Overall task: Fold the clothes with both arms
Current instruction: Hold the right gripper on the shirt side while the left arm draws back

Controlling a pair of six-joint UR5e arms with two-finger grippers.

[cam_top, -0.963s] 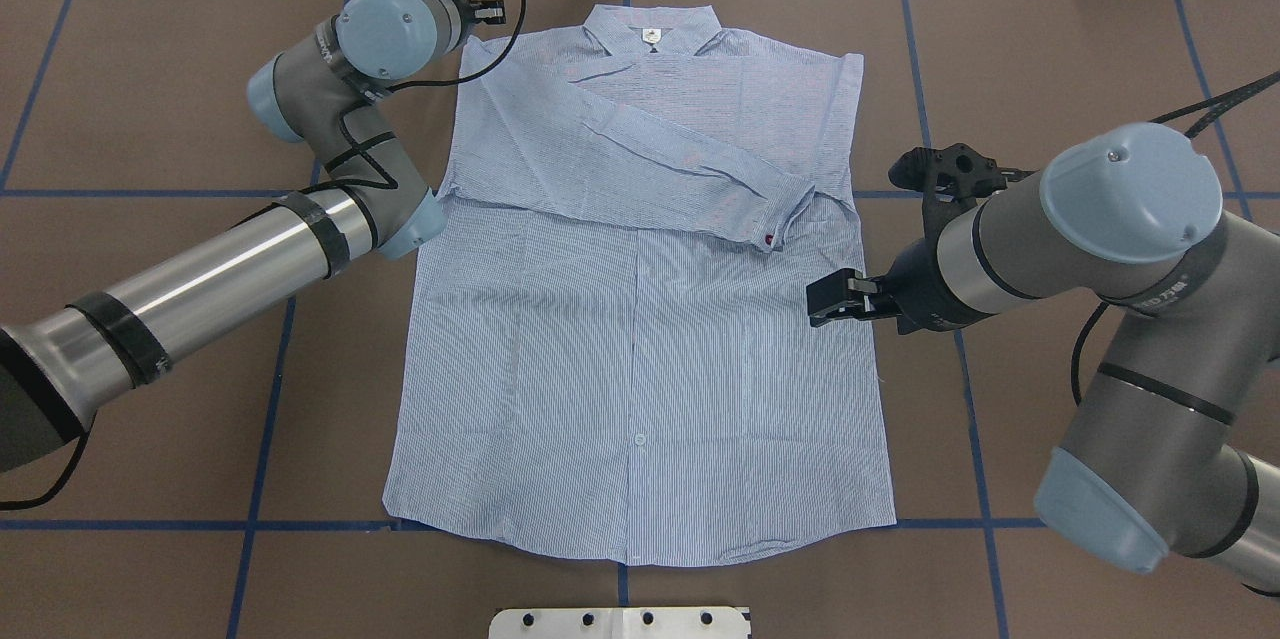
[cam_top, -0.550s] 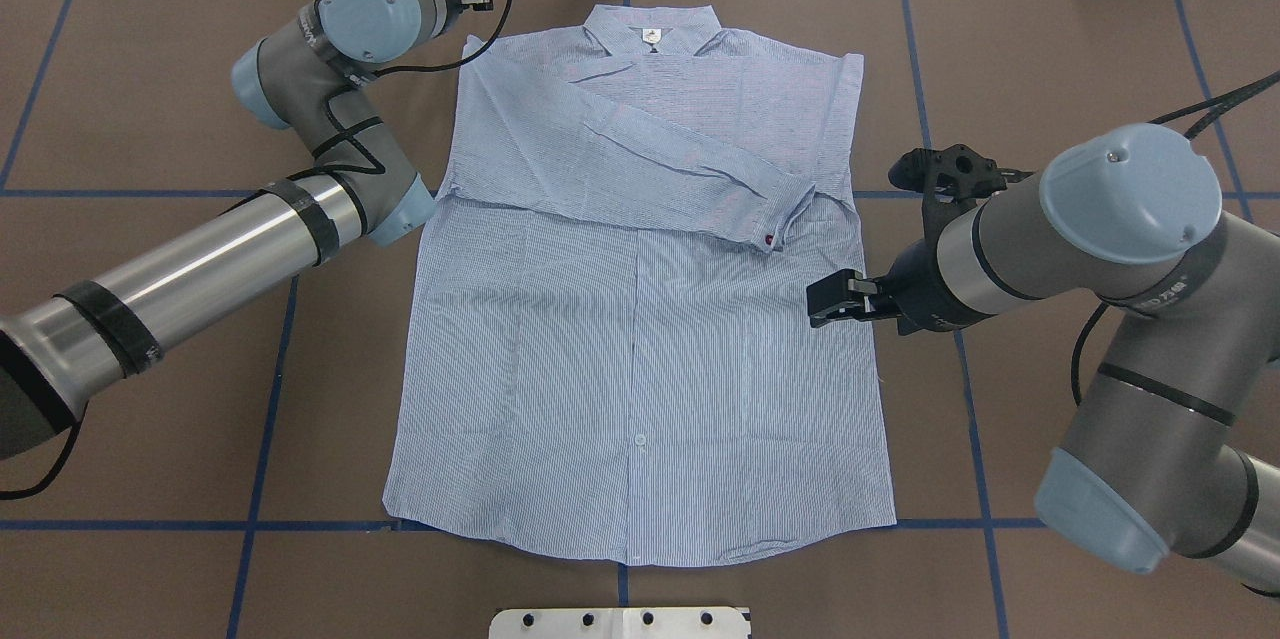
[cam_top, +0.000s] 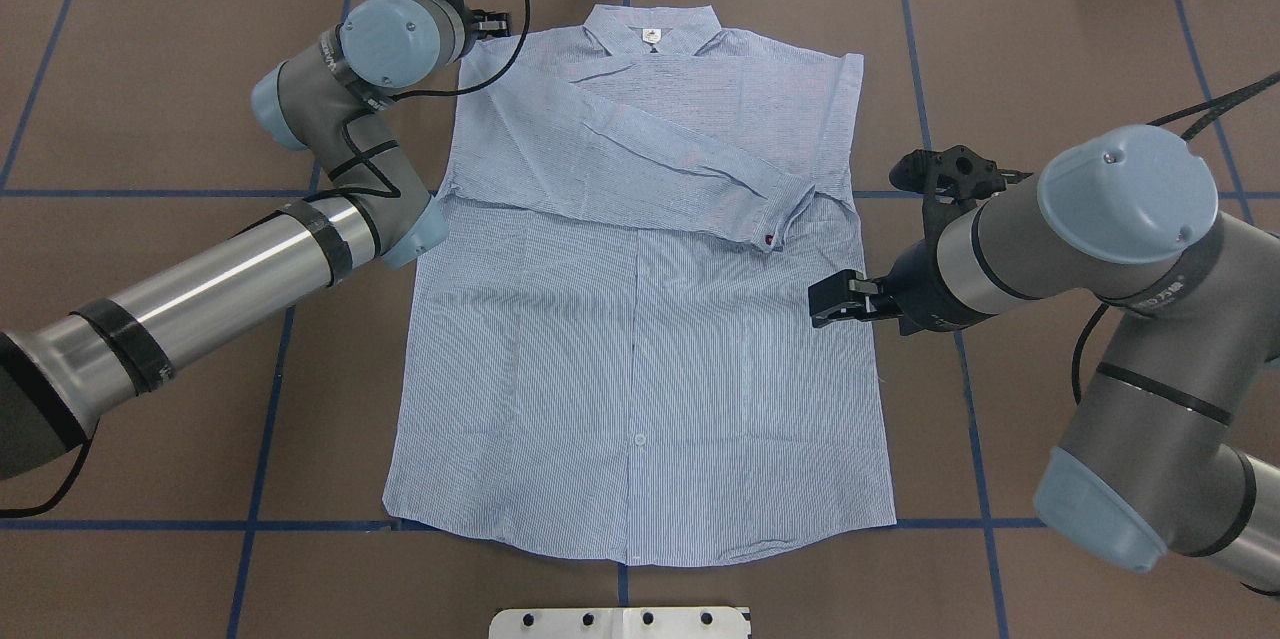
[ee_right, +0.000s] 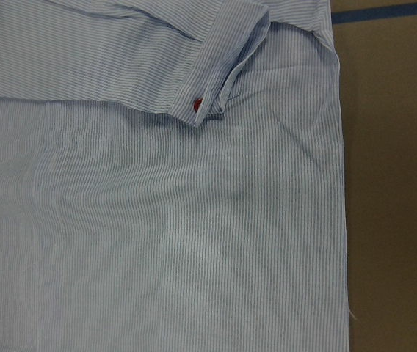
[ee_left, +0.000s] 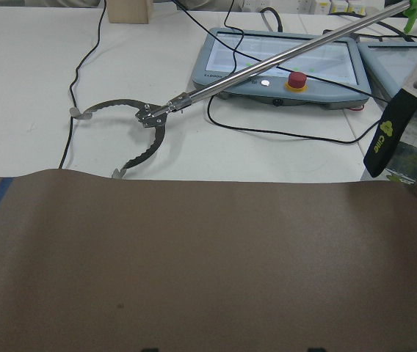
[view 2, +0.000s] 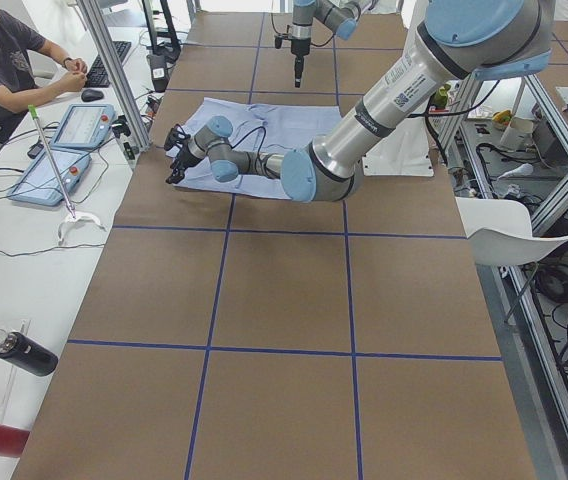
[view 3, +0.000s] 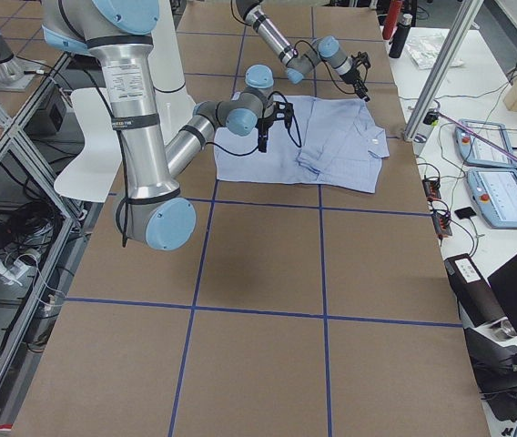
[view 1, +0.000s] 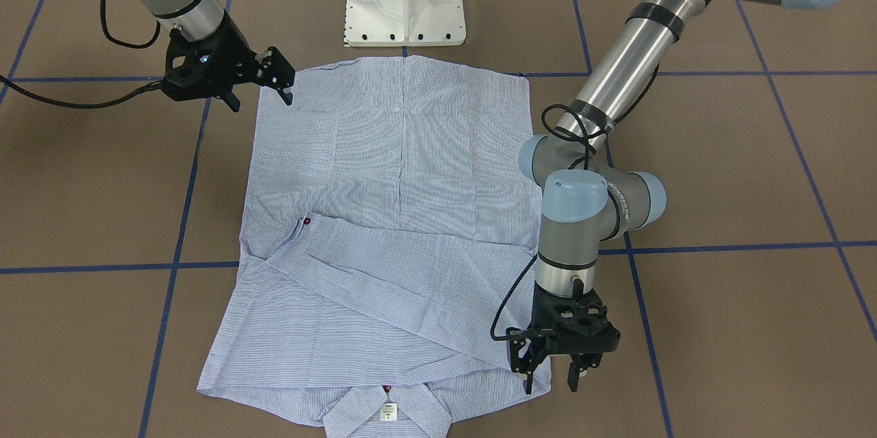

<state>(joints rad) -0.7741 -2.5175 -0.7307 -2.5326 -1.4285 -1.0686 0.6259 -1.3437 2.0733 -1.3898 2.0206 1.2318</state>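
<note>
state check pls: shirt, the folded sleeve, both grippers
shirt: spread flat, lower half not folded
sleeve: folded diagonally across the upper part, its cuff near the side edge on the robot's right
left gripper: open, at the shirt's shoulder corner beside the collar
right gripper: open, raised over the shirt's side edge, holding nothing
</note>
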